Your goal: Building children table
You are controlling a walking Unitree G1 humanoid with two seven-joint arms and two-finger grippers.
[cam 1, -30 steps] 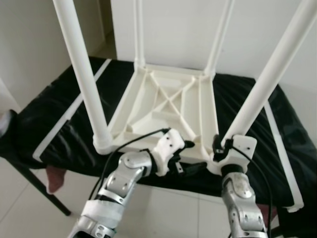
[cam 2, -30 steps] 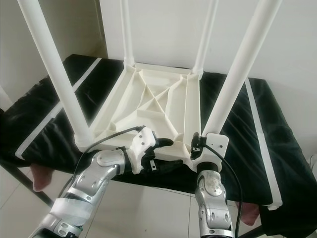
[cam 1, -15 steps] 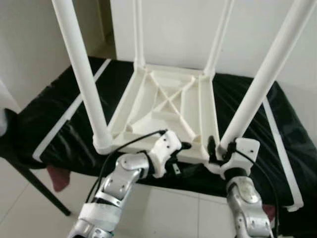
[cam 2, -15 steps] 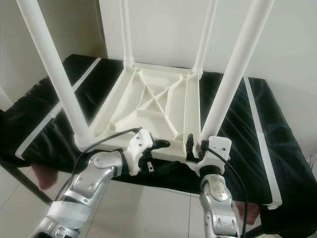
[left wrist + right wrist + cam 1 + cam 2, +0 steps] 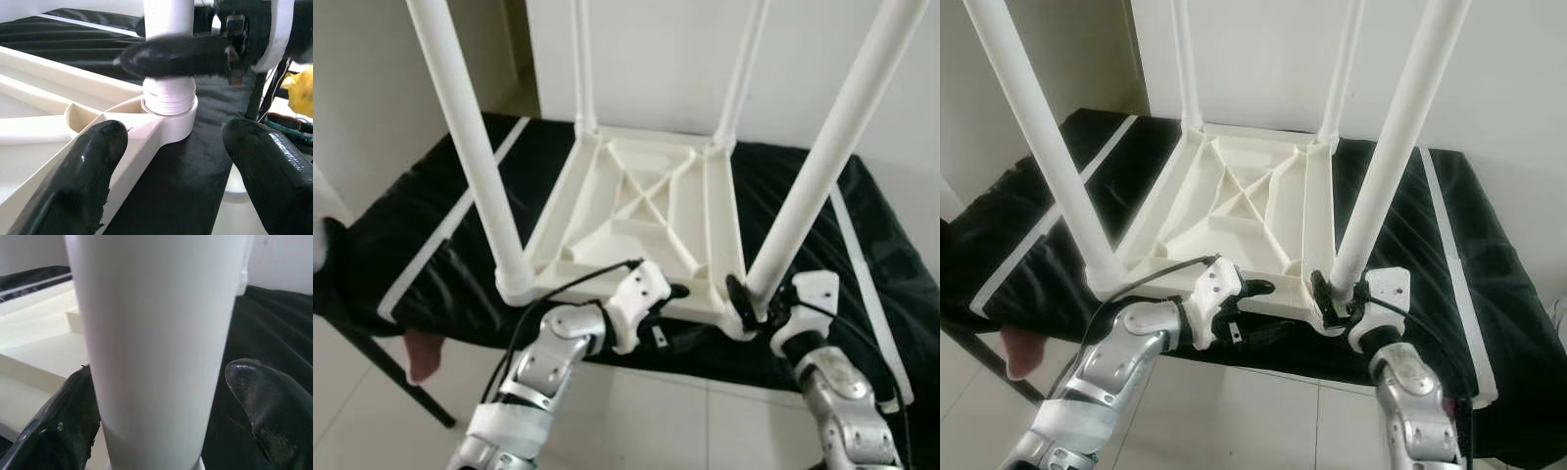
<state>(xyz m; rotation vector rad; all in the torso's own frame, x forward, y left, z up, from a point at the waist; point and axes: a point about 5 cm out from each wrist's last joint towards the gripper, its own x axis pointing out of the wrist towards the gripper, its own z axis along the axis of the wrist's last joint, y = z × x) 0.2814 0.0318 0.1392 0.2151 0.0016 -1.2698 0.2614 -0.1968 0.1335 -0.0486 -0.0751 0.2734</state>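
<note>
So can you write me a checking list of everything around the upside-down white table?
Surface: black cover with white stripes on a low stand.
Job's things: white table top upside down, four white legs up; near right leg in its corner socket.
Clutter: nothing seen on the cover.
Grippers: right gripper around the near right leg's base, fingers not closed on it; left gripper open by the top's near edge.
Cables: black cable along the left arm.
Surroundings: white wall, tiled floor.

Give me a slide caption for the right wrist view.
Right gripper straddling a white table leg, one finger visibly off it.
</note>
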